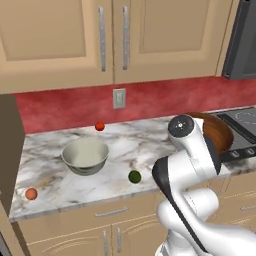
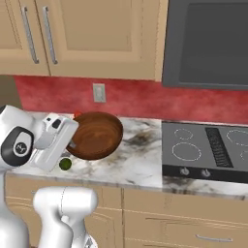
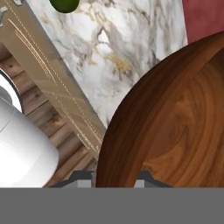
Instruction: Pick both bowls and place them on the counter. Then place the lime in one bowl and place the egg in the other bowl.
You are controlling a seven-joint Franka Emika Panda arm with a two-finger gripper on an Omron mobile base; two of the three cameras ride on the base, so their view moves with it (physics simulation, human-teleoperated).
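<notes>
My gripper point(image 2: 72, 144) is shut on the rim of the dark brown wood bowl point(image 2: 97, 135), which hangs tilted just above the counter point(image 2: 138, 162) beside the stove. In the hand view the bowl's rim point(image 3: 131, 127) runs between my fingertips point(image 3: 116, 178). From the left base view the brown bowl point(image 1: 219, 131) peeks out behind my arm. The pale grey-green bowl point(image 1: 85, 156) sits upright on the counter point(image 1: 140, 145) to the left. The lime point(image 1: 134, 176) lies near the front edge, also seen as lime point(image 2: 65, 163) and lime point(image 3: 64, 4). The egg point(image 1: 31, 193) rests at the front left corner.
A small red ball point(image 1: 100, 126) lies by the red backsplash. The black cooktop point(image 2: 208, 150) borders the counter on the right, under a dark microwave point(image 2: 208, 43). Wall cabinets point(image 1: 100, 35) hang overhead. A wall outlet point(image 1: 119, 98) sits behind.
</notes>
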